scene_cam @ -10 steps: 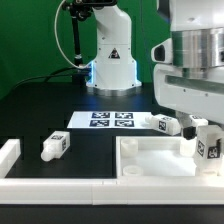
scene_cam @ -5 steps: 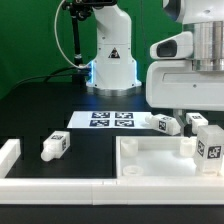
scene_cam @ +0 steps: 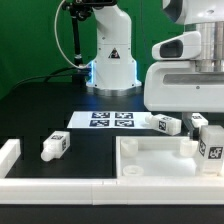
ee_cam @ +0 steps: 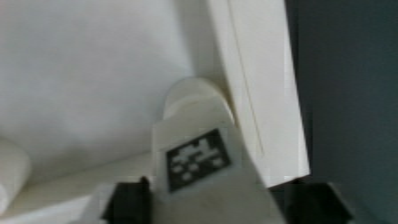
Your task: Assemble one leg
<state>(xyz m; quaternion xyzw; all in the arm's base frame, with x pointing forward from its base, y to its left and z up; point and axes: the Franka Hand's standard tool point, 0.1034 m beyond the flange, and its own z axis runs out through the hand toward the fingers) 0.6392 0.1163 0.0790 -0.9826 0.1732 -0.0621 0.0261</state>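
A white leg [scene_cam: 210,146] with a black-and-white tag stands upright at the right corner of the big white tabletop [scene_cam: 150,160]. My gripper [scene_cam: 207,130] comes down on it from above. In the wrist view the leg [ee_cam: 199,150] fills the gap between my two dark fingers [ee_cam: 128,203], which are still closing on it. The tabletop's raised rim [ee_cam: 260,100] runs beside the leg. Two more legs [scene_cam: 168,124] lie behind the tabletop, and another leg [scene_cam: 54,146] lies at the exterior view's left.
The marker board [scene_cam: 105,119] lies in front of the robot base [scene_cam: 110,60]. A white rail [scene_cam: 60,185] runs along the table's front, with a white block [scene_cam: 8,152] at its left end.
My hand has turned and shifted above the leg since a second ago. The leg has stayed at the same corner. Little has changed in the last half second.
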